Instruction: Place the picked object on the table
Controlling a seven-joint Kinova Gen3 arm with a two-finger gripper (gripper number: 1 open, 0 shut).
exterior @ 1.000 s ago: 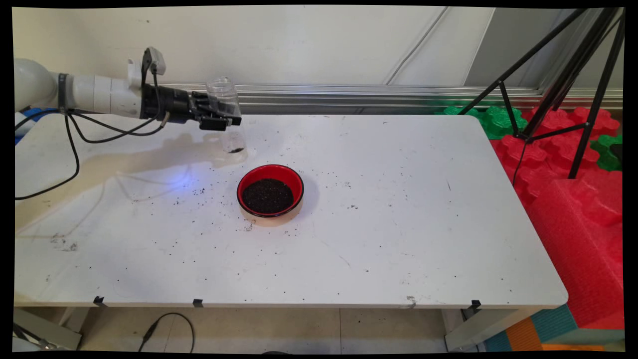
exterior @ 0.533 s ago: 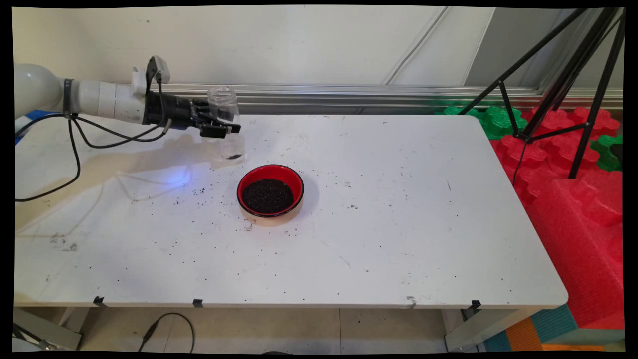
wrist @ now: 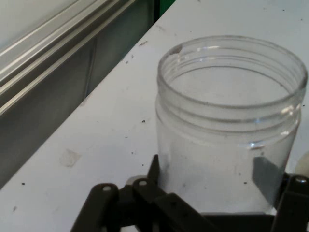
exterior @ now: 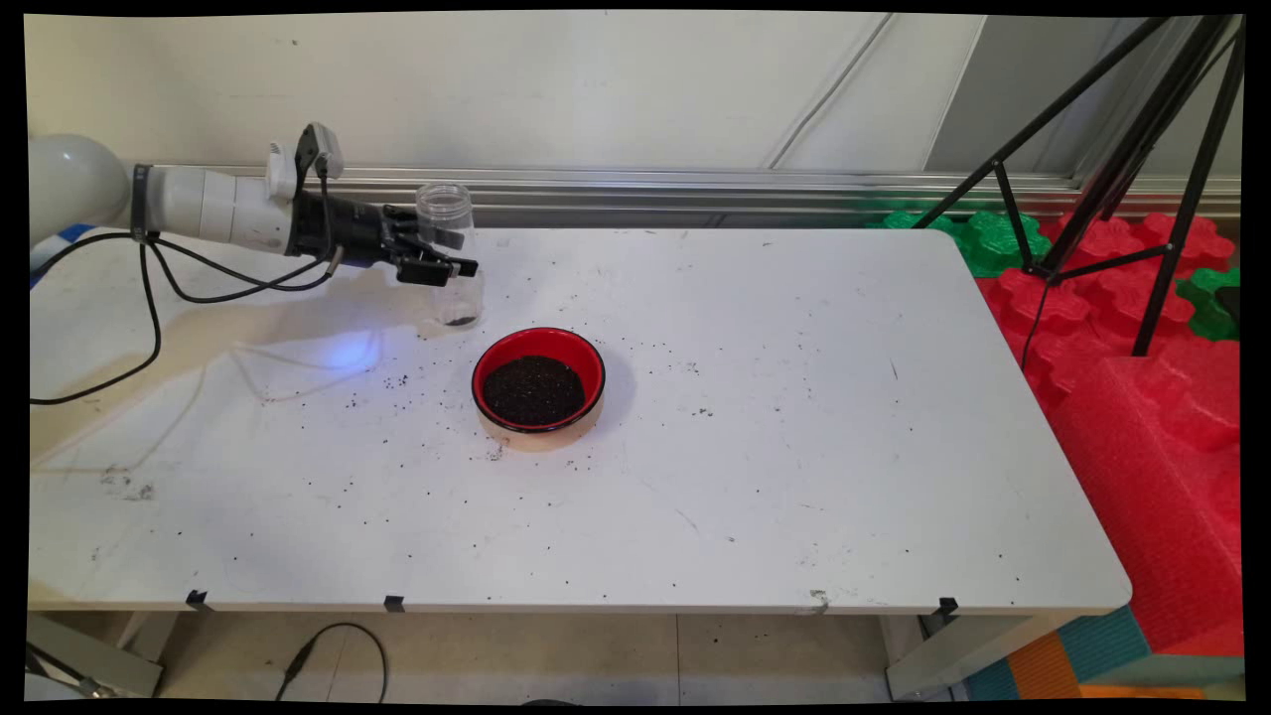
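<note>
Jar: I see a clear plastic jar (exterior: 450, 256), lidless and upright, sitting between my claw's fingers; its mouth rises above them and its base hangs below, with a little dark residue at the bottom.
Claw: my gripper (exterior: 437, 254) reaches in level from the left and pinches the jar round its middle; in the hand view the jar (wrist: 227, 125) fills the space between the black fingers (wrist: 159, 179), one on each side of the wall.
Jar base: from the main view it looks to be at or just above the table (exterior: 794, 447), though I cannot tell if it touches.
Bowl: a red bowl (exterior: 538, 382) of dark granules sits below and a little to the right of the claw, near but apart from the jar.
Scatter: dark specks (exterior: 397, 380) lie on the table below the claw, between it and the bowl's left side.
Cables: black cables (exterior: 149, 298) hang behind the claw, under the arm.
</note>
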